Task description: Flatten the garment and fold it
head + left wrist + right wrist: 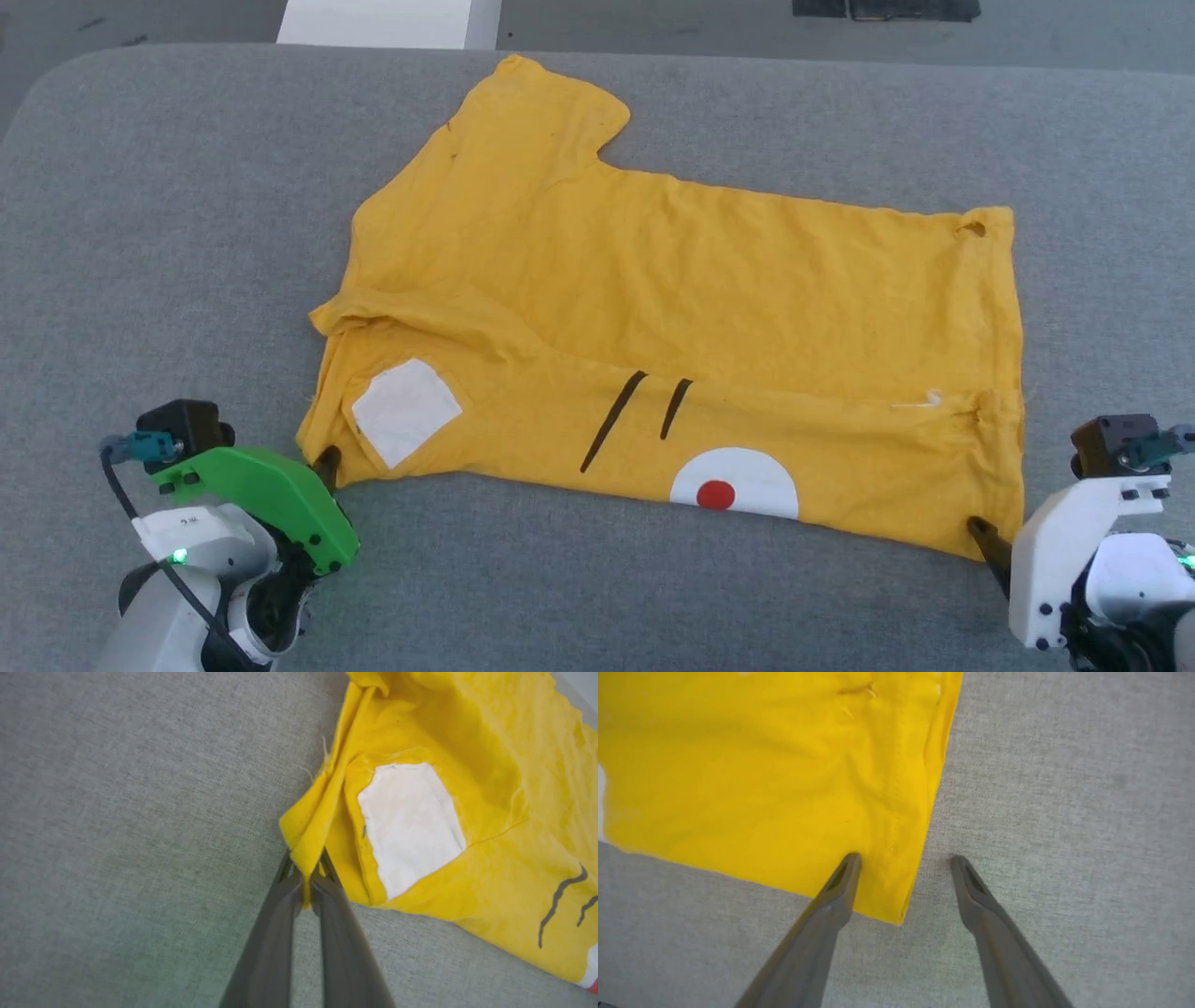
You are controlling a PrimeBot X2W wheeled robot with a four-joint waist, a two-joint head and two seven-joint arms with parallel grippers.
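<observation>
Items counted on one grey padded surface (pixel 187 233): one garment (pixel 653 308), yellow.

Grippers: two. The left gripper (pixel 306 870) is at near left and the right gripper (pixel 906 861) at near right. Each has two dark fingers (pixel 831 896), four in all.

Print visible on the garment: one white patch (pixel 405 411), two black stripes (pixel 611 420), one white half-circle (pixel 747 471), one red dot (pixel 715 495).

Far side, beyond the surface: one white panel (pixel 387 23), one dark object (pixel 887 9).

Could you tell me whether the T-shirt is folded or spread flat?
Partly folded: the T-shirt has its near strip turned over, print showing; rest spread.
</observation>
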